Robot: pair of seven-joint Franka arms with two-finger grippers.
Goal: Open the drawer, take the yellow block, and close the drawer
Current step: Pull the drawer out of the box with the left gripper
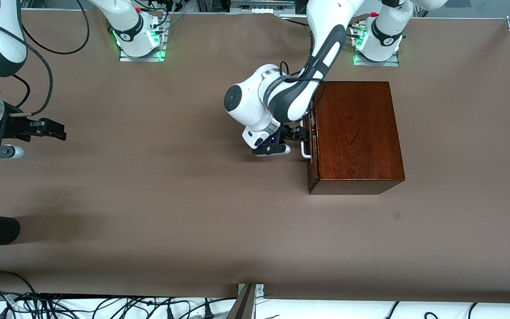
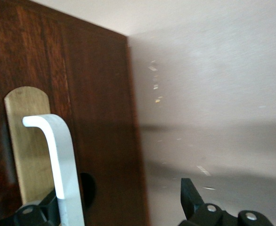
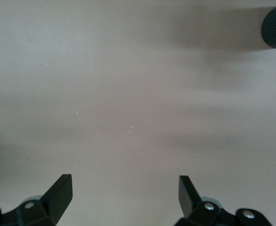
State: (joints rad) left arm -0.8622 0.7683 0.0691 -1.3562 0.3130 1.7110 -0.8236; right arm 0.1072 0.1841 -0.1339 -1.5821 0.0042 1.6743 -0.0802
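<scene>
Left gripper (image 1: 298, 141) at the shut drawer (image 1: 311, 146) front — fingers spread around its white handle (image 2: 58, 160). Right gripper (image 1: 56, 130) waits over bare table (image 1: 148, 199), fingers apart.

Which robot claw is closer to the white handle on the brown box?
The left claw. It is open right at the white handle of the closed drawer, one finger beside the bar. The right claw waits open over bare table at the right arm's end.
</scene>
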